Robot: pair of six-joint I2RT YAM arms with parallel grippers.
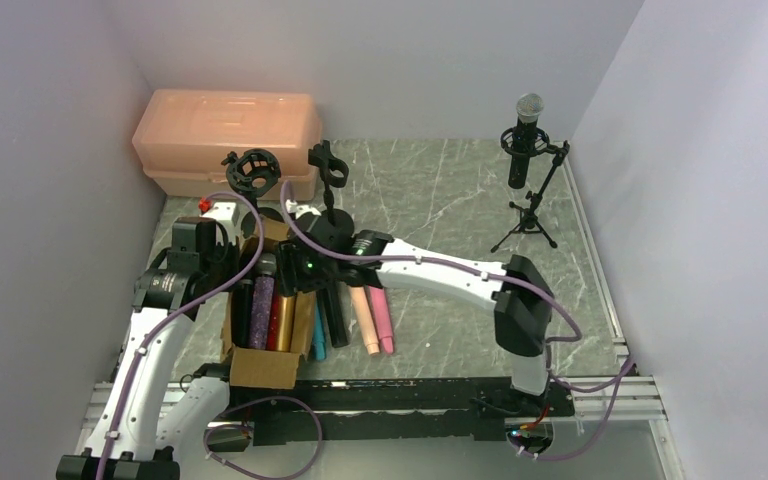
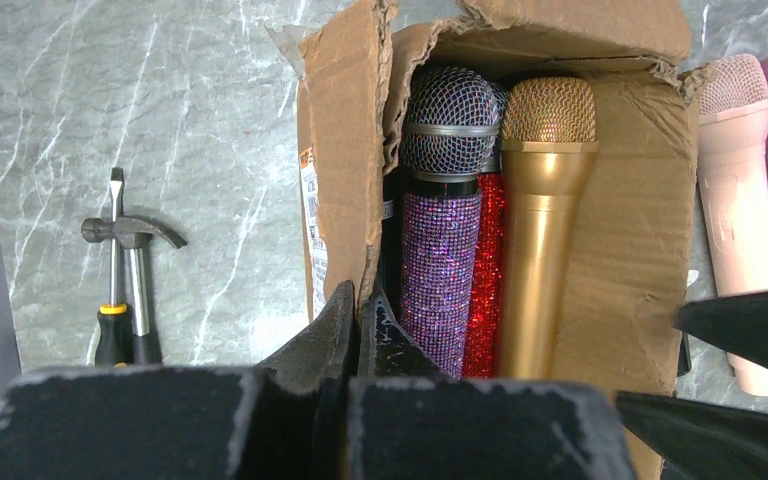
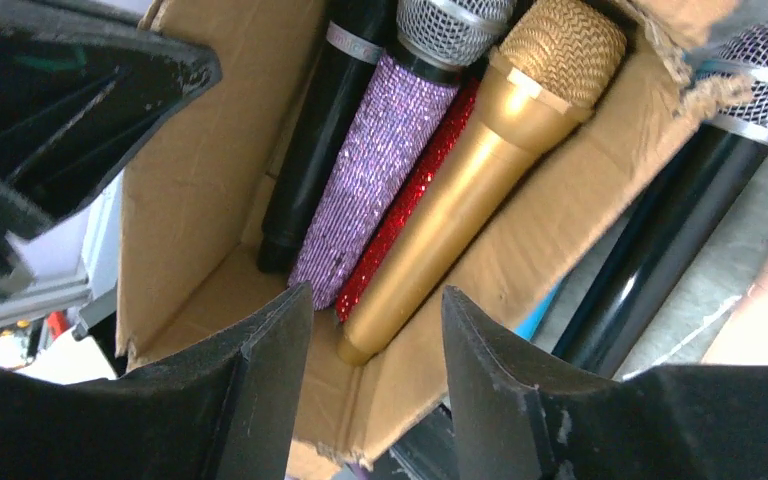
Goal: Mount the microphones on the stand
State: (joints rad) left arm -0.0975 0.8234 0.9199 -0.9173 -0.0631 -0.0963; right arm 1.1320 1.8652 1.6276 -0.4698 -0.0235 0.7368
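Okay, left gripper (image 2: 355,325): fingers are pressing fully together right at the cardboard box's left wall; cannot tell if any cardboard is being pinched.
Tools: hammer (image 2: 132,262) and screwdriver (image 2: 112,300) are lying side by side on the table, left of the box and apart from it.
Cardboard box (image 1: 260,365): is lying open-topped beside the left arm, holding four microphones.
Boxed microphones: black microphone (image 3: 315,150), purple glitter microphone (image 2: 440,270), red glitter microphone (image 2: 485,280) and gold microphone (image 2: 540,250) are lying parallel and touching. Their long axes are running near-to-far and their heads are pointing at the far wall.
Loose microphones: teal microphone (image 1: 318,347), long black microphone (image 1: 333,322), peach microphone (image 1: 364,322) and pink microphone (image 1: 383,322) are lying on the table just right of the box on roughly the same axis. The peach and pink heads are pointing far.
Right gripper (image 3: 375,300): jaws are standing apart over the box, hovering above the gold microphone's head end and grasping nothing.
Mounted microphone (image 1: 528,112): is standing upright in the tripod stand (image 1: 532,212) at the far right, silver head pointing up.
Other stands: shock-mount stand (image 1: 253,172) and clip stand (image 1: 328,165) are standing behind the box.
Storage case (image 1: 225,130): peach plastic, sitting in the far left corner.
Surface: table (image 1: 440,190) is showing grey-green marbling, with white walls closing in on three sides.
Hidden: red glitter microphone is mostly covered by its neighbours, the teal one is showing only a sliver, and the pink one is being cut off in the left wrist view.
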